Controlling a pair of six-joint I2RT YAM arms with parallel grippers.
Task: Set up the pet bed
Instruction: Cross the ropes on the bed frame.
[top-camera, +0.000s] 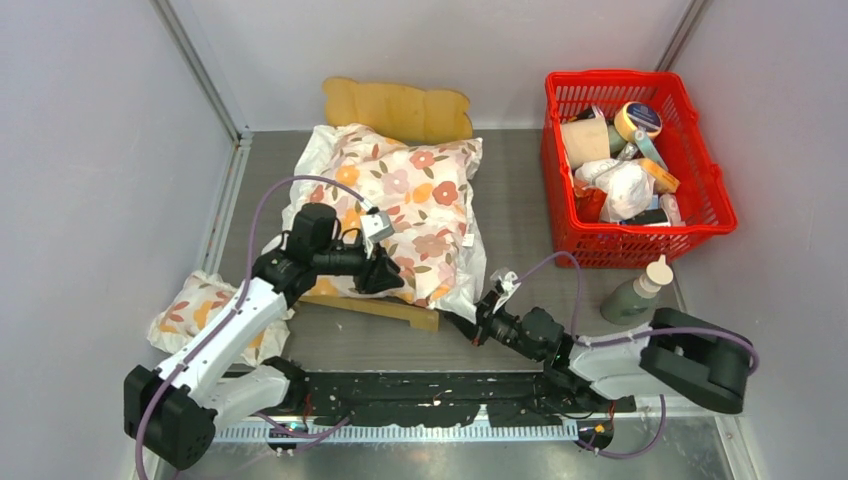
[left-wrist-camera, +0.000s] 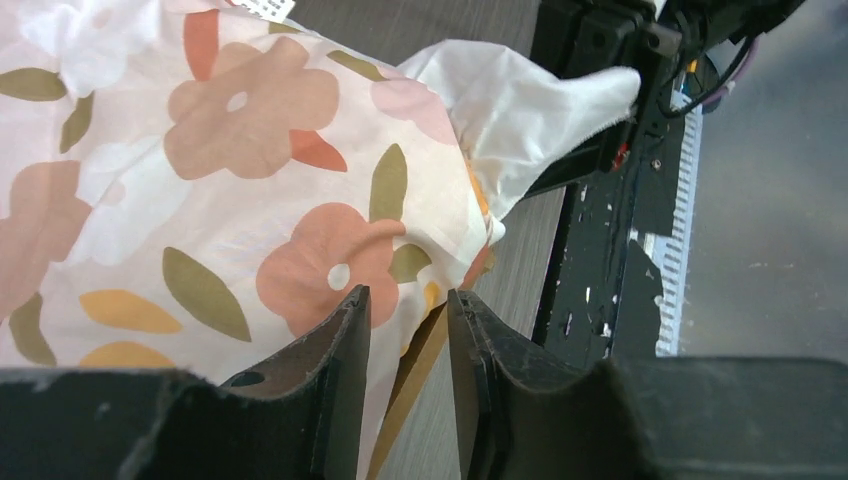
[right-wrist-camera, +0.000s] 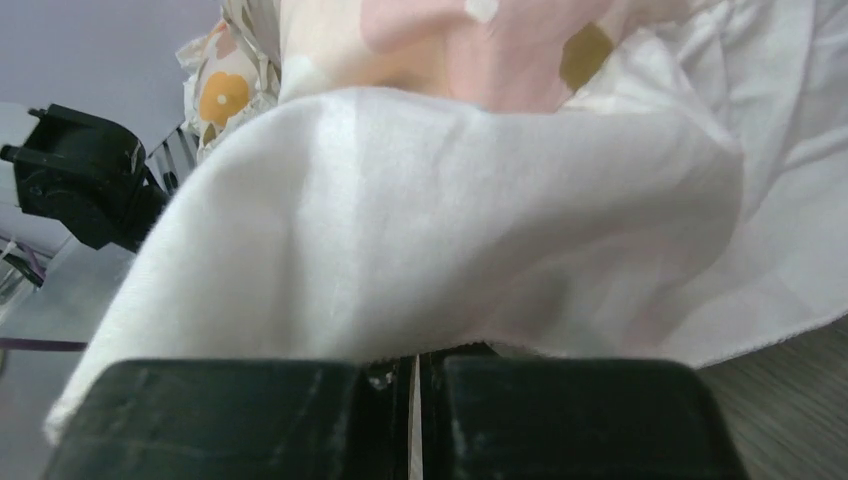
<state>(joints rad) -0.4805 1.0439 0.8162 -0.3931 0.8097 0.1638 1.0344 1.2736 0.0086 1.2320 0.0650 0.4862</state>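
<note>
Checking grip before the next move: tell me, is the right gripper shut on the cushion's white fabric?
Shut on it. The right gripper shows its jaws pressed together with the floral cushion's white corner caught between them.

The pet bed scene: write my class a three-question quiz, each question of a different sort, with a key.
1. True or false: the floral cushion lies on the pet bed.
2. Which claw pinches the white cloth corner? A) left claw B) right claw C) neither
3. Fill in: the bottle stands outside the red ____.

Key: 1 true; 2 B; 3 basket.
</note>
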